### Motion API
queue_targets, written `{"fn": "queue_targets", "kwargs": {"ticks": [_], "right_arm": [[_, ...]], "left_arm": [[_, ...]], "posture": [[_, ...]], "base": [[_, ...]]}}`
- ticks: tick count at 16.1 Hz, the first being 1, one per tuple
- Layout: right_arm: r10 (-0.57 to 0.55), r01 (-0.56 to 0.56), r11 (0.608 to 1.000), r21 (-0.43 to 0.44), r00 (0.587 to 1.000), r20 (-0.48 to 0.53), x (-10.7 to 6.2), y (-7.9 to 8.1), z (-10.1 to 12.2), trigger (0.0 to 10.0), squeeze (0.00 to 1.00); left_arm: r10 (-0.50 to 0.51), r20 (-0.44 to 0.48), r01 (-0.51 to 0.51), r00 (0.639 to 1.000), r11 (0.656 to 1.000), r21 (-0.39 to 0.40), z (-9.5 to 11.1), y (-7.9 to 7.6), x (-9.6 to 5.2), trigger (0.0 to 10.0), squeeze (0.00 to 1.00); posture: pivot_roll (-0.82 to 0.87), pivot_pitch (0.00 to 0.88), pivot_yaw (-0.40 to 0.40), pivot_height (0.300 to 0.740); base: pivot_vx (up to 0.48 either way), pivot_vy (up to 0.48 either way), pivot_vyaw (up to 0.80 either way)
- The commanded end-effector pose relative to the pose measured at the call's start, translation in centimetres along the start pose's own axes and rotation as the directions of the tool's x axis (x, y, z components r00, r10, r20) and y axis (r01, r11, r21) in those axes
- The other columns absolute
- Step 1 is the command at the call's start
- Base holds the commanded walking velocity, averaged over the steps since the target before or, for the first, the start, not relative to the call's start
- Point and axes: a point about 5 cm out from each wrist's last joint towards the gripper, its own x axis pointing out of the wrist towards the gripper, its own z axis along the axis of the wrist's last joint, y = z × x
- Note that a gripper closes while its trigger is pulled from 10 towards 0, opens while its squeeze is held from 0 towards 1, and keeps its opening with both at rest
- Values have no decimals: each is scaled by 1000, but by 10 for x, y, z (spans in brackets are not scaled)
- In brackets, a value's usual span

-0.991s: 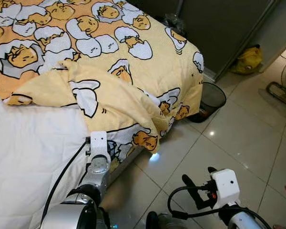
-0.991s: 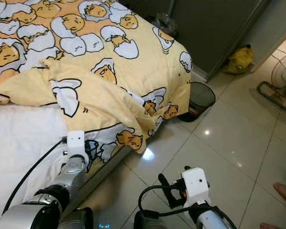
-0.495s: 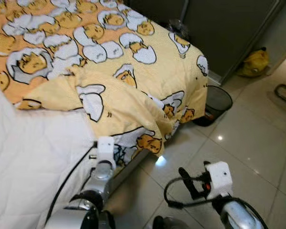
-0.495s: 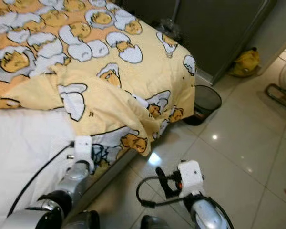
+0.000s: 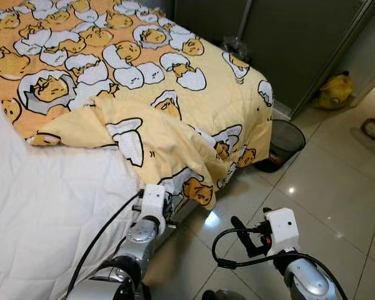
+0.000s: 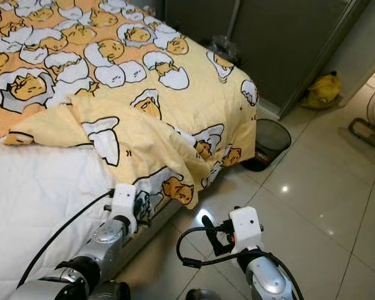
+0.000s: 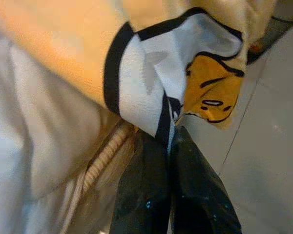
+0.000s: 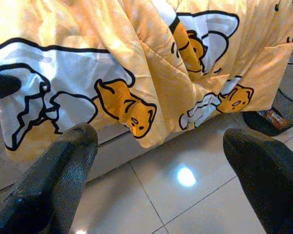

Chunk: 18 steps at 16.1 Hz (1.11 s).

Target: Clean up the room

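Because its two black fingers are pinching together on the hem of the blanket [image 5: 144, 134], the left claw [image 7: 168, 146] is holding the cloth by its edge, right at the side of the bed [image 5: 44, 206]. From the wrist view the fingers are meeting with a fold of white, black-edged print squeezed between them, so the grip is looking firm rather than loose. That edge is probably being taken because lifting it would likely let the folded-back blanket be drawn flat over the bare white sheet.

The right claw [image 8: 161, 151] is hanging spread wide, gripping nothing, low over the tiles and pointing at the draped edge of the blanket; it is standing apart from the cloth, seemingly waiting to take a second hold further along the hem.

Beyond the claws, the blanket is lying rumpled, doubled over on itself across the middle of the bed and spilling off the near corner. Past the foot of the bed a dark mesh bin [image 5: 283, 144] is sitting on the floor just beside the hanging cloth, and a yellow bag [image 5: 334, 90] is resting against the dark wardrobe [image 5: 294, 44], well apart from both claws.
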Motion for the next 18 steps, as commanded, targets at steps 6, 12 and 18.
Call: {"fn": "queue_targets", "kwargs": {"ticks": [6, 12, 18], "right_arm": [[-19, 19, 1000, 1, 998, 61, 31, -4, 11, 10000, 0], [4, -4, 1000, -1, 996, 92, 53, -4, 17, 10000, 0], [38, -37, 999, -20, 995, 87, 57, -3, 14, 10000, 0]], "left_arm": [[-13, 31, 9, 999, 994, 108, -3, 25, -6, 10000, 0], [-12, 88, 4, 996, 996, 94, 1, 40, -10, 10000, 0], [-69, 66, 64, 995, 995, 82, -12, 20, -13, 10000, 0]], "posture": [[-20, 0, -32, 740], [35, 0, -42, 740], [54, 0, -75, 740]], "base": [[0, 0, 0], [-199, 0, 0], [-391, 0, 0]]}}
